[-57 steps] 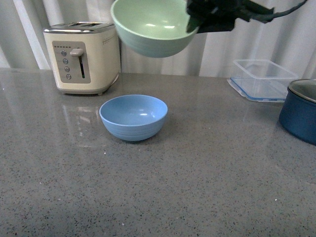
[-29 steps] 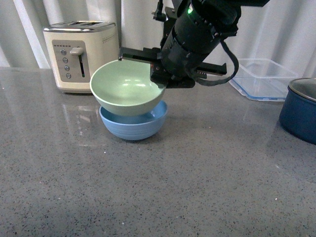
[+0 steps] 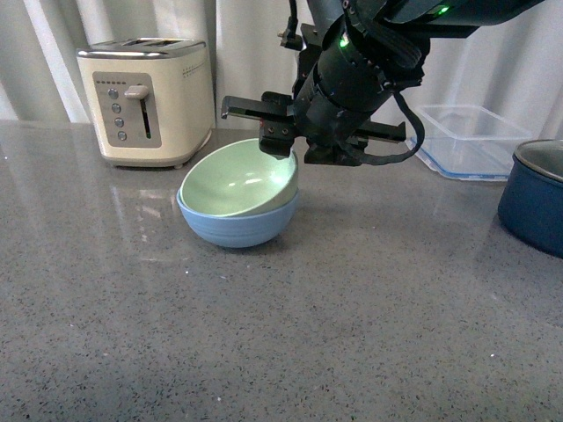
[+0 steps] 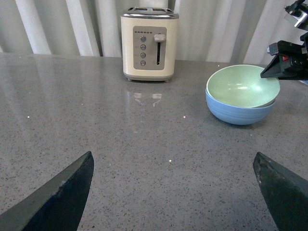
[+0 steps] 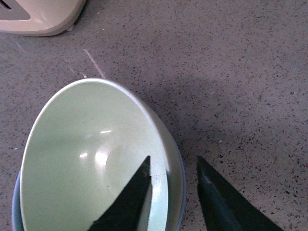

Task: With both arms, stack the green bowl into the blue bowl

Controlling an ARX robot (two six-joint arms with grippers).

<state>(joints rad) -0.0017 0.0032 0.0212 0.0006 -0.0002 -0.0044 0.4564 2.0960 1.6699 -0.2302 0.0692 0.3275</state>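
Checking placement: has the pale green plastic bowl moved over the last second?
Yes. The pale green plastic bowl has dropped from above into the light blue plastic bowl, sitting tilted.

Black, bulky right arm [image 3: 361,75], cylindrical in its segments, with a green indicator light glowing near the top and black cables looping along its side. Flat dark bracket ends. Tapered matte black fingers [image 5: 130,199], wedge-shaped; left gripper [image 4: 173,190] likewise dark.

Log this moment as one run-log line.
phase: placing | green bowl: in blue bowl, tilted | right gripper: straddles green rim, contact unclear | left gripper: open, empty, away from the bowls
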